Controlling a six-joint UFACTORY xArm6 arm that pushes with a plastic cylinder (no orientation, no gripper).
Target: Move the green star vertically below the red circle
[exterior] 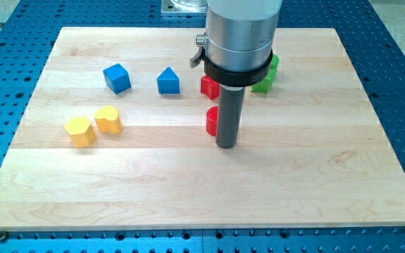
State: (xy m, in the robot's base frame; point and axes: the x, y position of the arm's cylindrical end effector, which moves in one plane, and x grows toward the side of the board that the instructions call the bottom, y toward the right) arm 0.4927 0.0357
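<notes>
My tip (226, 145) rests on the board just right of a red block (211, 121), touching or almost touching it; the rod hides that block's right side, so its shape is unclear. A second red block (208, 86) sits above it, partly hidden by the arm's body. A green block (266, 83) shows at the right of the arm's body, mostly hidden; another bit of green (274, 62) shows just above it. I cannot make out a star shape.
A blue cube (117, 78) and a blue house-shaped block (168, 81) lie in the upper left part. Two yellow blocks (80, 131) (108, 119) sit side by side at the left. The wooden board (202, 197) ends on a blue perforated table.
</notes>
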